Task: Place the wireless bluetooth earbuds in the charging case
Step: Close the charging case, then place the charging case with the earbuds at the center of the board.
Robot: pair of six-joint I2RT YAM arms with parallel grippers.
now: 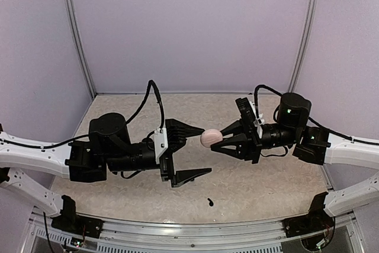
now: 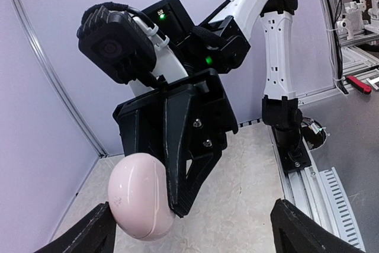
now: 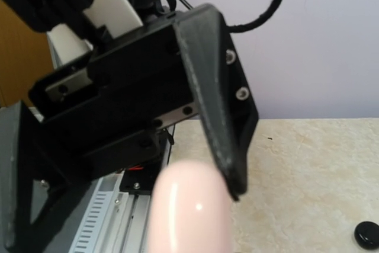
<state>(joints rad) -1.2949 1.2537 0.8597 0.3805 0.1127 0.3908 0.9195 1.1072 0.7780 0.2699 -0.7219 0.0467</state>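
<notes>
One small glossy black earbud (image 1: 211,201) lies on the table near the front edge, and a rounded black thing is at the lower right of the right wrist view. My right gripper (image 1: 217,139) is shut on a pale pink round object (image 1: 209,138) with a seam line (image 2: 140,197) (image 3: 189,208), held in the air at the table's middle. My left gripper (image 1: 205,151) (image 2: 195,236) is open. Its far finger tip sits right beside the pink object and its near finger (image 1: 192,176) is well apart.
Both arms reach toward each other over the beige marbled table (image 1: 278,182). Purple walls close the back and sides. A metal rail (image 1: 195,238) runs along the front edge.
</notes>
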